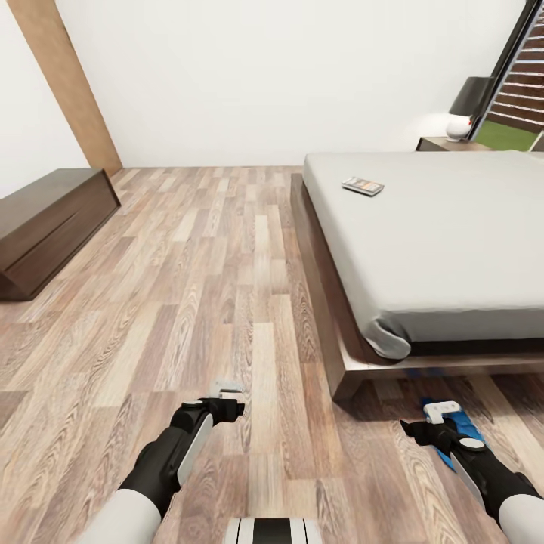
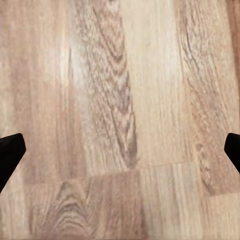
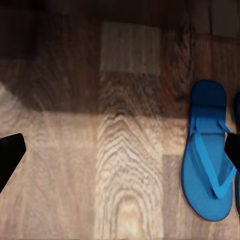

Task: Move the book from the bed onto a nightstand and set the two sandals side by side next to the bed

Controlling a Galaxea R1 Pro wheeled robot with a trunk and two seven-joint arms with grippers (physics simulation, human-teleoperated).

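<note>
Right hand, fingers spread and empty, hangs over a sandal lying lengthwise toward the bed.

A long, low dark-brown cabinet stands against the white wall at the far left, on the wood-plank floor. A light wooden beam leans up the wall behind it. In the far right corner sits a white lamp with a dark shade, beside a black-framed window.
</note>
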